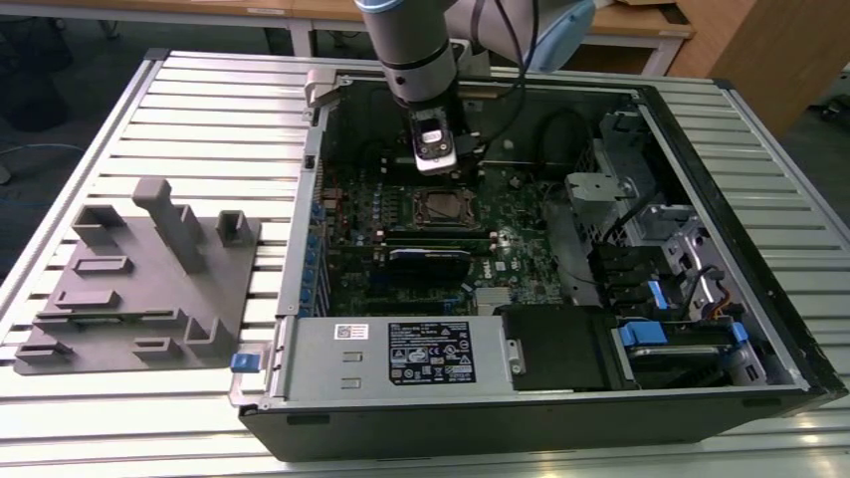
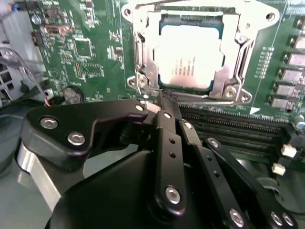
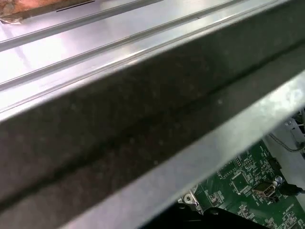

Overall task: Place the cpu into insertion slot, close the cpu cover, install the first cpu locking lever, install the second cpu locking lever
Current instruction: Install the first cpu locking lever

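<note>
Exterior view: our arm reaches down into the open PC case (image 1: 743,249) on the slatted counter (image 1: 199,110). The end effector (image 1: 436,167) hangs just off the 12 o'clock side of the slot (image 1: 443,207), close above the board (image 1: 398,249). A grey fixture block (image 1: 146,279) sits on the counter at about 9 o'clock from the case, well apart from the work.

Second wrist view: the cpu (image 2: 188,57) lies seated in the slot (image 2: 209,91), and the cover (image 2: 145,71) frames it, apparently down over its edges. So we judge the first two steps done and the lever work in hand. The end effector (image 2: 167,101) has its fingers (image 2: 167,119) drawn together to a narrow tip w/ nothing held, and that tip sits at the cover's near edge, at or just beside the thin lever wire (image 2: 205,98); contact we can't confirm. To do this well, we'd keep the tip narrow and low, press on the lever only, not the cpu or the memory slots (image 2: 228,129) beside it, and push steadily so the wire doesn't spring off.

First wrist view: case rim (image 3: 143,133) close up, w/ a corner of board (image 3: 248,191) beyond it.
</note>
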`<state>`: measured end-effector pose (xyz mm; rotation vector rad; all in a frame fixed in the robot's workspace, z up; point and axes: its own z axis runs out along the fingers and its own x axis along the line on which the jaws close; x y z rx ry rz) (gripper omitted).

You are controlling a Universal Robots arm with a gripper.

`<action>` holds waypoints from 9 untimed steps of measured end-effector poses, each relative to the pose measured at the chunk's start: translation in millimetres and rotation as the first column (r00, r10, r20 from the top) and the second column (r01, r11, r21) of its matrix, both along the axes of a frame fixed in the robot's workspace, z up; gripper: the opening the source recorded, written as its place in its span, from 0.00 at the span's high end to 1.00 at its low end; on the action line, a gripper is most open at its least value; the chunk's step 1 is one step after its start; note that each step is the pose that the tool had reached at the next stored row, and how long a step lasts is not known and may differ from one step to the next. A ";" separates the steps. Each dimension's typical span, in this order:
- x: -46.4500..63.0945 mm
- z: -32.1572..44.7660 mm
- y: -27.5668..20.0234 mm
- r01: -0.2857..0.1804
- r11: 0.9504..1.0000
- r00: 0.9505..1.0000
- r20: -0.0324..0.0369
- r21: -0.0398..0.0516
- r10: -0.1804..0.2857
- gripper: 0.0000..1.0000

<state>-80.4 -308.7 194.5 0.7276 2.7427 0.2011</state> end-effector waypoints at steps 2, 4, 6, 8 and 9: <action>0.0 -1.0 -0.9 0.000 1.000 1.000 0.002 0.000 0.000 0.89; -0.1 -1.3 -1.2 0.000 1.000 1.000 0.003 0.000 0.000 0.89; -0.1 -1.3 -1.2 0.000 1.000 1.000 0.003 0.000 0.000 0.89; -0.1 -1.0 -1.2 0.000 1.000 1.000 0.003 0.001 0.000 0.89; -0.2 -0.4 -1.3 0.000 1.000 1.000 0.003 0.001 0.000 0.89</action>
